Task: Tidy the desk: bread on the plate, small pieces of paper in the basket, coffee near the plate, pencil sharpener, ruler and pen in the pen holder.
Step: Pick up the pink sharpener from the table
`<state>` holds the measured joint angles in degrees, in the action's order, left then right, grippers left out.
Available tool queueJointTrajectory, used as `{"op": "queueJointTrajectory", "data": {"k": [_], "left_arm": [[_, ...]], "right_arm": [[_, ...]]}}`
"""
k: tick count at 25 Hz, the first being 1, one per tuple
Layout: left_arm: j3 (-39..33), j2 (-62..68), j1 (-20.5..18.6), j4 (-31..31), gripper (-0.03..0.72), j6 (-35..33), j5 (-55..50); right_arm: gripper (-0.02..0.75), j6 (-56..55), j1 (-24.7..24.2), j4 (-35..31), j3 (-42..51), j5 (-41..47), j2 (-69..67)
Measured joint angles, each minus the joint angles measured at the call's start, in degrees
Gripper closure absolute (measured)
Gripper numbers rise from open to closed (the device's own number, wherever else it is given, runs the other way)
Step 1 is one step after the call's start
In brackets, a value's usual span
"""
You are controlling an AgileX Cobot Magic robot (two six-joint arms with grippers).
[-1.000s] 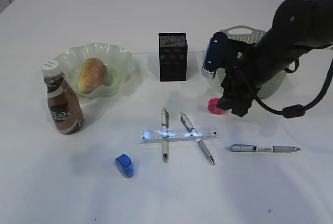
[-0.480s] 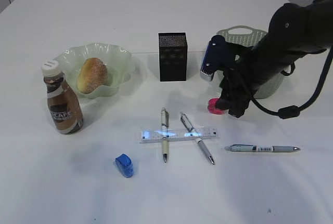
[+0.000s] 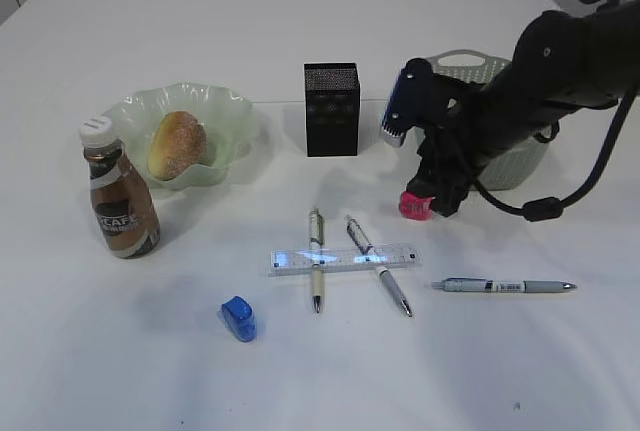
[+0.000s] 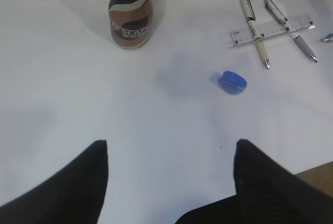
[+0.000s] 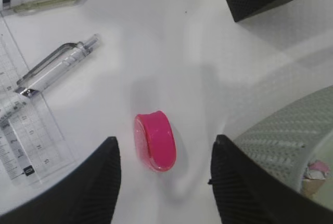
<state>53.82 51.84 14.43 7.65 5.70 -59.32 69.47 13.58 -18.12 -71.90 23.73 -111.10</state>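
My right gripper is open and hangs low over the pink pencil sharpener, one finger on each side and neither touching it. In the exterior view that sharpener lies in front of the basket. My left gripper is open over bare desk. The bread rests in the plate, with the coffee standing beside it. The ruler lies across two pens. A third pen lies to their right. The pen holder stands at the back.
A blue pencil sharpener lies alone near the front left. The basket wall is close beside the right finger. A pale crumpled bit shows inside the basket; I cannot tell what it is.
My right arm has shifted slightly left and back, bringing its gripper more squarely over the pink sharpener. Nothing on the desk has moved.
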Motion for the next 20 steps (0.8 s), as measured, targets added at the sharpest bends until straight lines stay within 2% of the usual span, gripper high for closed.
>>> {"op": "queueJointTrajectory", "data": {"k": [13, 18, 20], "left_arm": [[0.00, 0.00, 0.00, 0.00, 0.166, 0.00, -0.23], [0.00, 0.00, 0.00, 0.00, 0.167, 0.00, -0.32], [0.00, 0.00, 0.00, 0.00, 0.167, 0.00, -0.32]], "right_arm": [[0.295, 2.55, 0.00, 0.42, -0.76, -3.25, -5.59], [0.295, 2.78, 0.00, 0.55, -2.56, -3.25, -6.31], [0.295, 2.78, 0.00, 0.55, -4.25, -0.47, -6.91]]}}
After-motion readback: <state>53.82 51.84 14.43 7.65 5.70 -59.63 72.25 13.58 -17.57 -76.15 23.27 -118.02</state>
